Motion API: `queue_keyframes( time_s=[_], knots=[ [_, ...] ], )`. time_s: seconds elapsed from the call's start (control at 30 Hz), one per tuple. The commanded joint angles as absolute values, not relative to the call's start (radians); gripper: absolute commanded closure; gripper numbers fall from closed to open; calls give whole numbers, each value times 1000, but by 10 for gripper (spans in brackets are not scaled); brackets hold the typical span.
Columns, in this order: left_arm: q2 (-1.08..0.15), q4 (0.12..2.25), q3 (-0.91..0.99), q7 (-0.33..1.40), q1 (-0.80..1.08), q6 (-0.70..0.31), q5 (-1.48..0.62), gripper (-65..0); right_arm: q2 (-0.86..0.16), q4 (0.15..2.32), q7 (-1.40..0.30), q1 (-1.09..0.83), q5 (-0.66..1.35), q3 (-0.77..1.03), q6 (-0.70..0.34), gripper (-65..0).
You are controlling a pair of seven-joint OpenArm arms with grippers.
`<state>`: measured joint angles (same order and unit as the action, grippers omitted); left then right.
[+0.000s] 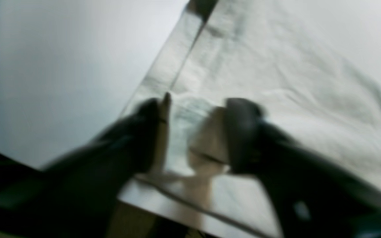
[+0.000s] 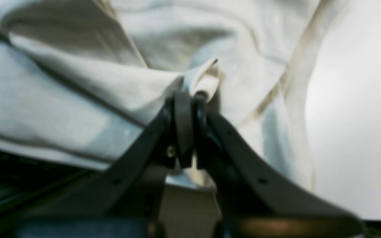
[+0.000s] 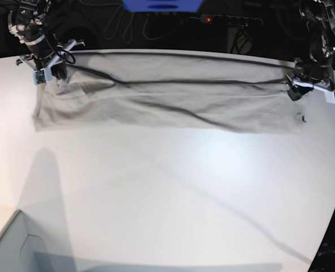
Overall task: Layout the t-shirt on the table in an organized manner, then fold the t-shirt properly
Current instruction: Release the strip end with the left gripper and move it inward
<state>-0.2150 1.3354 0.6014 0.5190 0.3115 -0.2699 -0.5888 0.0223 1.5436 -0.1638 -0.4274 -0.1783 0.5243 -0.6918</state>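
While the plain light beige-grey cloth t-shirt (image 3: 167, 102) is being stretched as a long band across the far side of the large matte white table (image 3: 167, 192), slip risk is being carried at one end. The right gripper (image 2: 190, 99) is being held clenched on a small bunched fold of fabric; with so little cloth pinched, it could be pulled free if tension is being raised. The left gripper (image 1: 193, 132) is being seen released, jaws apart over the hem with cloth between them, not pinched; the wrist view is blurred, so contact cannot be judged. If only one end is being gripped, the shirt could be dragged sideways and wrinkled. The far edge is lying close to the table's rim, so cloth could be drawn off it.
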Motion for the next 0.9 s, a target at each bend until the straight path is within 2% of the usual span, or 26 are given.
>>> queue_keyframes(
  time_s=[0.0,0.07,0.13,0.37,0.67,0.73,0.77,0.87],
  knots=[
    [-231,1385,611,499,326,-282,-599,-389,16,1558,-147,-430,-168,527,-698,0],
    [-231,1432,622,496,346,-282,-599,-444,16,1558,-145,-430,-168,527,-698,0],
    [-231,1442,662,498,341,-282,-591,-468,16,1558,-145,-429,-168,526,-698,0],
    [-249,1307,691,499,259,-282,-590,-467,18,1558,-147,-429,-168,526,-698,0],
    [-257,1167,565,490,206,-282,-588,-459,18,1558,-148,-429,-168,526,-698,0],
    [-257,1152,547,490,196,-283,-588,-404,18,1560,-148,-429,-168,526,-698,0],
    [-257,1144,541,490,196,-283,-588,-349,18,1560,-148,-429,-168,526,-698,0],
    [-257,1133,544,489,196,-283,-588,-130,18,1560,-150,-429,-168,526,-698,0]
  ],
)
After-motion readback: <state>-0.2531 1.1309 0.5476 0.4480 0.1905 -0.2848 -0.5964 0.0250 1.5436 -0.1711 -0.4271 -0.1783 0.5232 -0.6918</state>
